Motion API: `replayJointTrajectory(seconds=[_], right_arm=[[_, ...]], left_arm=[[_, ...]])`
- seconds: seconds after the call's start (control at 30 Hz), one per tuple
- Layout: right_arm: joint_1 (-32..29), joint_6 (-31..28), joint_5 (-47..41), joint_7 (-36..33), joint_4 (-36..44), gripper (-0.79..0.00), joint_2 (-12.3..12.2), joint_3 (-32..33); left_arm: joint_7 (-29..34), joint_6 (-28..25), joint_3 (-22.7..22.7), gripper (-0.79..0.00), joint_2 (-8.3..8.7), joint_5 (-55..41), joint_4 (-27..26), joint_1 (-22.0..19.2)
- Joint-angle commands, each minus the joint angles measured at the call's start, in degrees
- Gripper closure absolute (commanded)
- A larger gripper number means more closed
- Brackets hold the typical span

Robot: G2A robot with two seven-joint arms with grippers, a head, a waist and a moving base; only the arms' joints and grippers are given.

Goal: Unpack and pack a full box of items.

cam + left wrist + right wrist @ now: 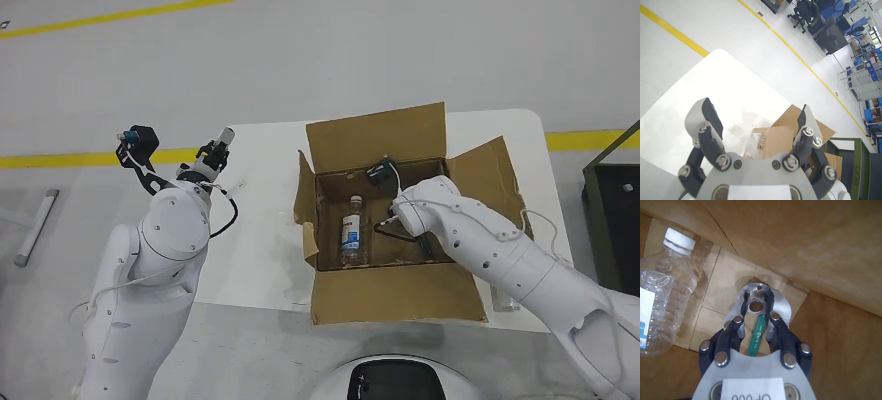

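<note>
An open cardboard box [400, 135] stands on the white table [260, 210]. Inside it lies a clear plastic bottle [351, 232] with a white cap [679, 240] and a blue-and-white label. My right gripper [755, 303] is down inside the box, shut on a round metal flange part [755, 306] near the box floor. A green-handled tool [757, 335] lies under the gripper. My left gripper [757, 121] hangs open above the table's left part with nothing between its fingers [712, 117]; it is also in the top view [218, 150].
The box flaps [385, 290] stand spread outward on all sides. A dark green cart [610, 210] sits off the table's right edge. Yellow floor lines [80, 158] run behind the table. Bare white tabletop lies left of the box.
</note>
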State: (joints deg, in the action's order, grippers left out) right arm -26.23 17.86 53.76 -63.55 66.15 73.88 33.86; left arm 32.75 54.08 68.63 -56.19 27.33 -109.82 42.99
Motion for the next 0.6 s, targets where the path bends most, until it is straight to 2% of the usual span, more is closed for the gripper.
replayJointTrajectory(seconds=[0.0,0.07,0.13,0.4,0.53,0.57], right_arm=[[0.05,-0.64,0.08,-0.32,-0.06,-0.055,0.28,0.0],[0.05,-0.83,0.27,-0.45,-0.2,-0.055,0.55,0.14],[0.0,-1.15,0.67,-0.79,-0.1,0.0,0.8,0.13],[-0.31,-0.21,3.39,-2.75,0.25,0.0,1.5,0.61],[-0.91,-0.17,3.86,-3.08,0.28,-0.083,1.67,1.47],[-1.05,-0.35,3.96,-3.06,0.22,-0.142,1.72,1.66]], left_arm=[[0.0,0.0,0.0,-0.785,0.0,0.0,0.0,0.0],[0.0,0.0,0.0,-0.785,0.0,0.0,0.0,0.0],[0.0,0.0,0.0,-0.785,0.0,0.0,0.0,0.0],[0.0,0.0,0.0,-0.785,0.0,0.0,0.0,0.0],[0.0,0.0,0.0,-0.785,0.0,0.0,0.0,0.0],[0.0,0.0,0.0,-0.785,0.0,0.0,0.0,0.0]])
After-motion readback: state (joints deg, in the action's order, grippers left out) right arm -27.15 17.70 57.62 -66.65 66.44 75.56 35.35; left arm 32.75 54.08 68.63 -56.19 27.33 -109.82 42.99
